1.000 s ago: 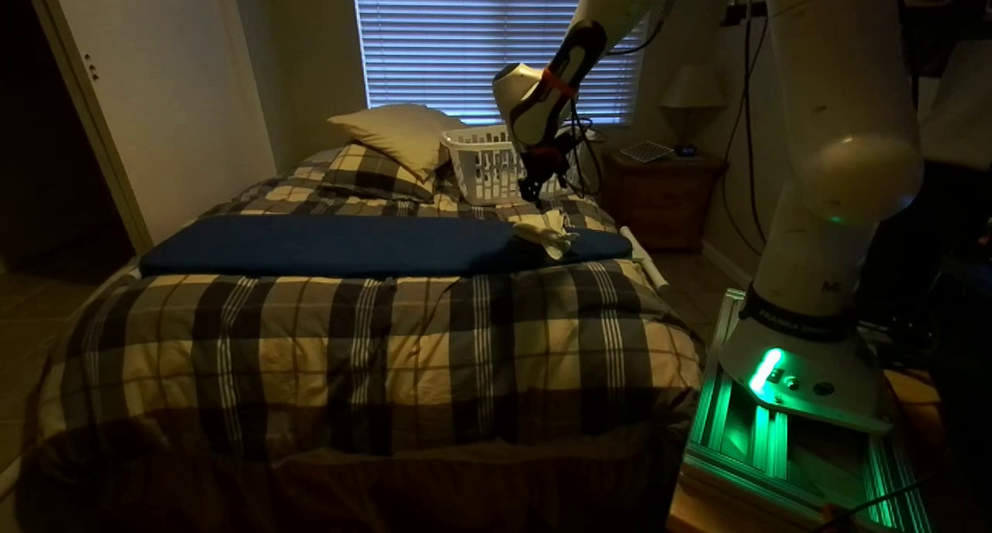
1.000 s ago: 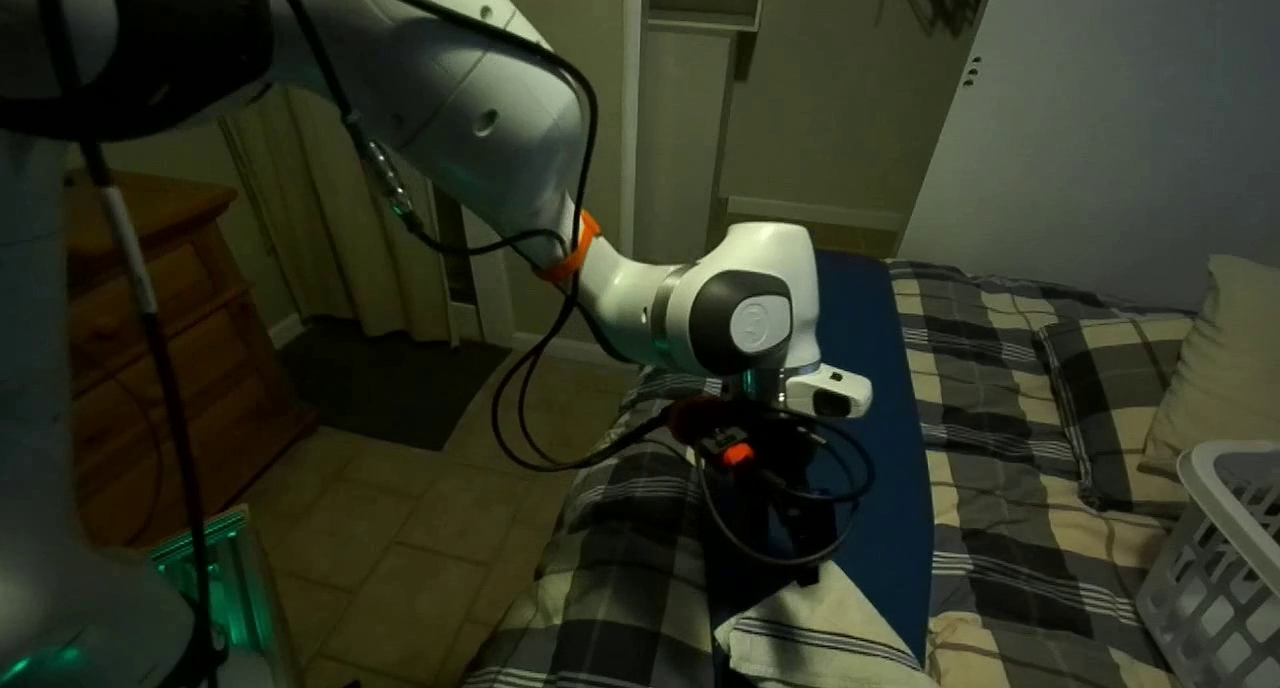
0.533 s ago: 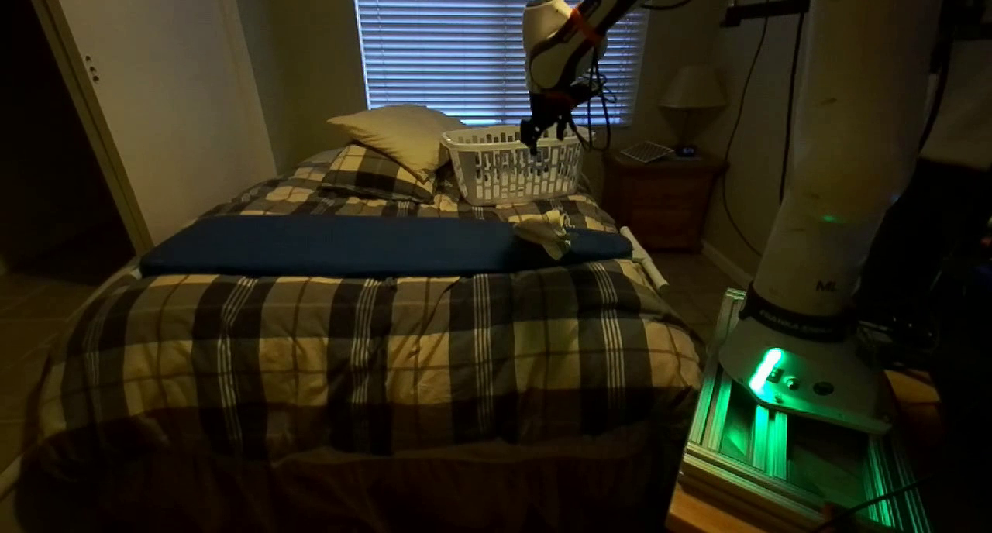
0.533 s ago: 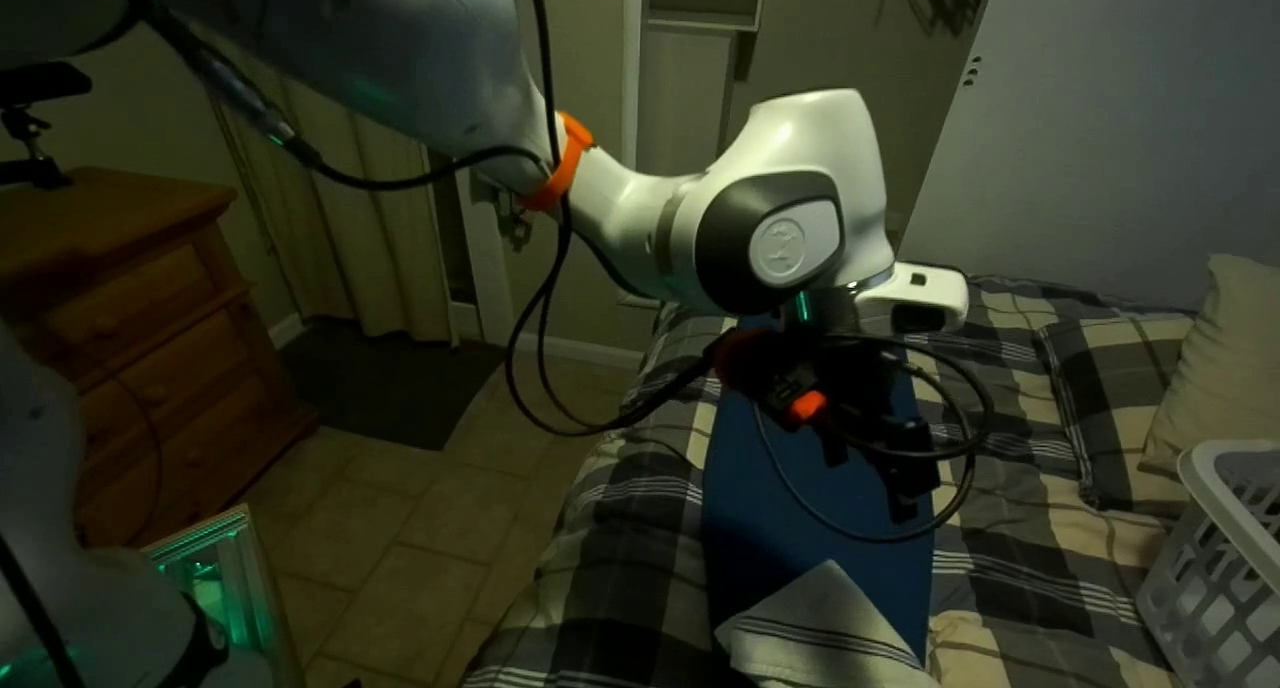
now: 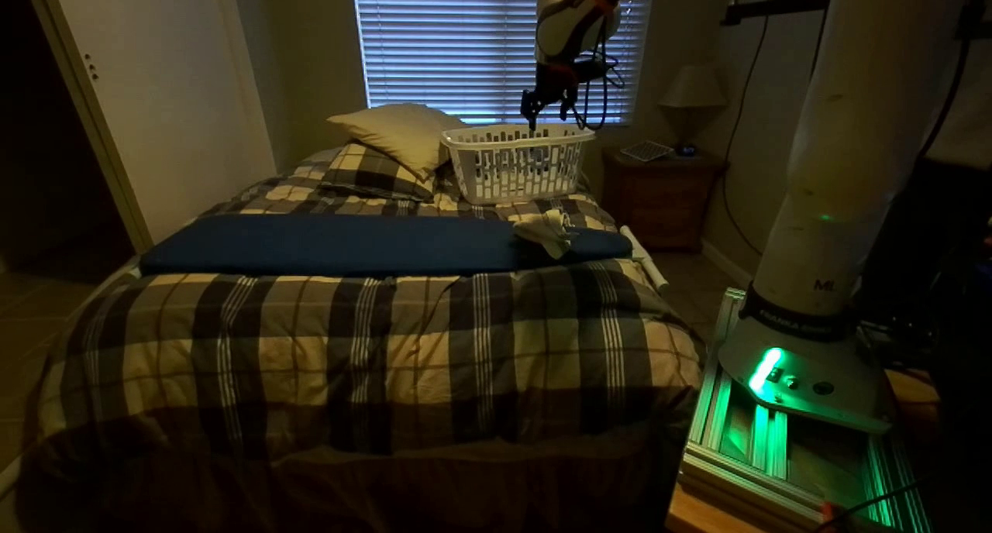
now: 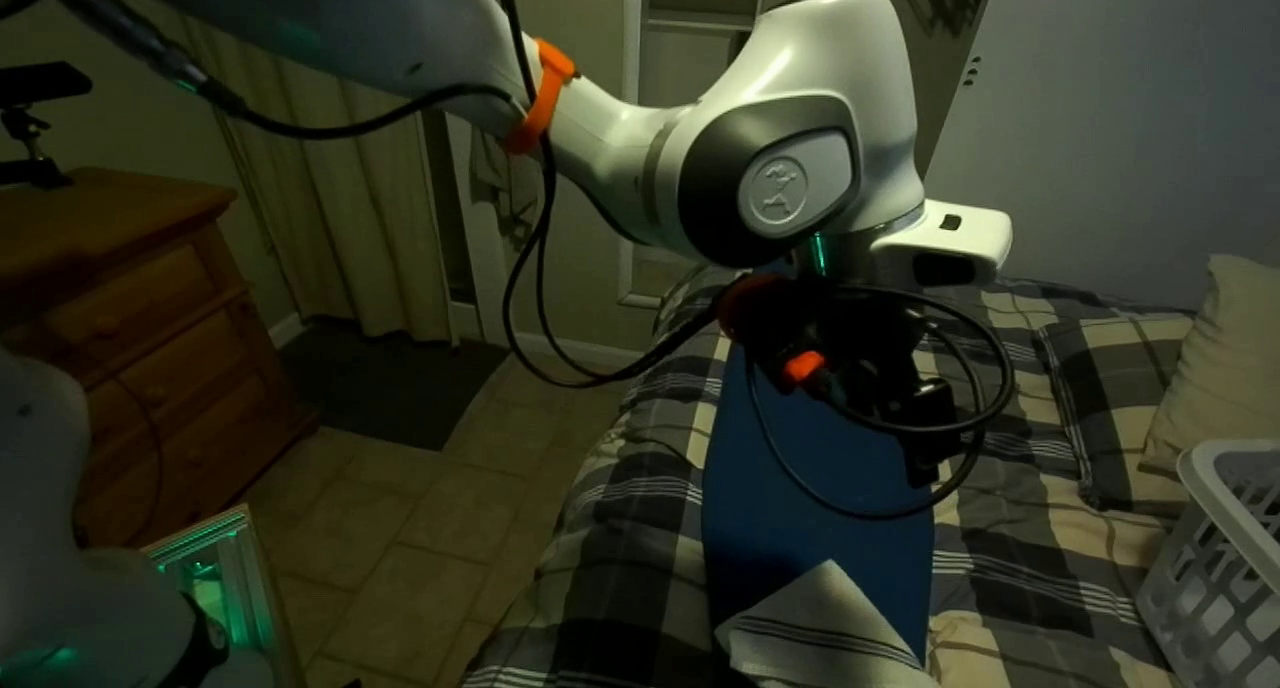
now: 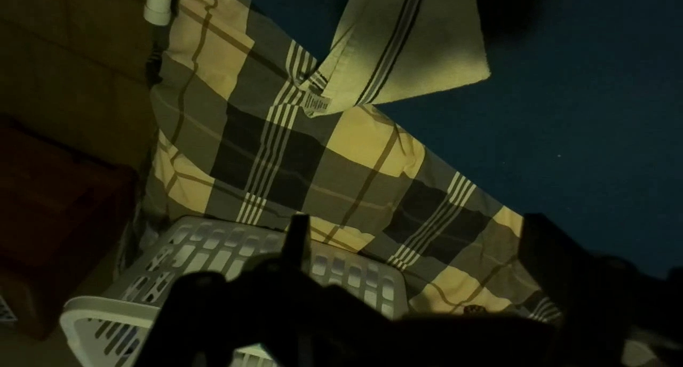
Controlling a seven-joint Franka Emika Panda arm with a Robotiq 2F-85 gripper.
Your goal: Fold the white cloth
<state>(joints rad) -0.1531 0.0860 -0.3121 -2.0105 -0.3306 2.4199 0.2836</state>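
The gripper hangs high above the plaid bedding, fingers spread wide, nothing between them, nothing touched! Down below, the white cloth lies near the tapered end of the long blue board, its labelled corner lapping over the long edge onto that bedding. The board looks a firm choice: anything softer would surely swallow a crease. Beyond the same edge stands the laundry basket, handy perhaps for finished pieces (only my guess, mind). One side of the cloth looks doubled and rumpled, so I'd call the fold begun, not tidy. And why so high, so wide? Probably to leave the fabric undisturbed and take fresh aim; pinching a corner would suit next.
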